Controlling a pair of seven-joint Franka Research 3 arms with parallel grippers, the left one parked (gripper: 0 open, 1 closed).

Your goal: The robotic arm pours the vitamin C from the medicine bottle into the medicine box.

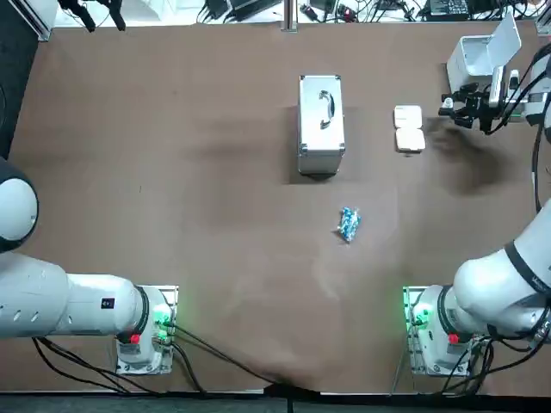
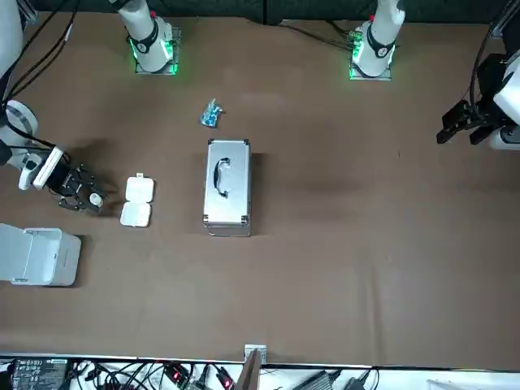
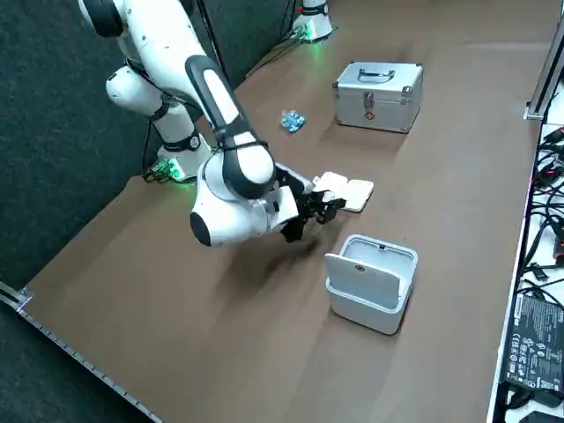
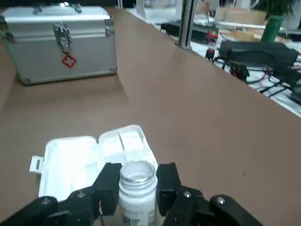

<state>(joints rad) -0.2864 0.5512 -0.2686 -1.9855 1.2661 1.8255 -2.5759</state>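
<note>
My right gripper [image 4: 138, 184] is shut on a small white medicine bottle [image 4: 137, 190] whose mouth is uncapped. The bottle is held nearly upright, its mouth up, near the open white medicine box [image 4: 91, 153]. In the top view the gripper [image 1: 451, 107] hangs just right of the medicine box [image 1: 409, 128], a short gap between them. The front view shows the gripper [image 2: 87, 197] and the bottle mouth [image 2: 96, 197] left of the box [image 2: 136, 200]. From the right side the gripper [image 3: 319, 210] is close to the box [image 3: 346, 191]. No tablets are visible in the box.
A silver first-aid case [image 1: 321, 123] lies mid-table left of the medicine box. A blue blister pack [image 1: 348, 224] lies nearer the robot. An open white bin [image 1: 482, 58] stands at the far right corner, behind my gripper. Cables run along the far edge.
</note>
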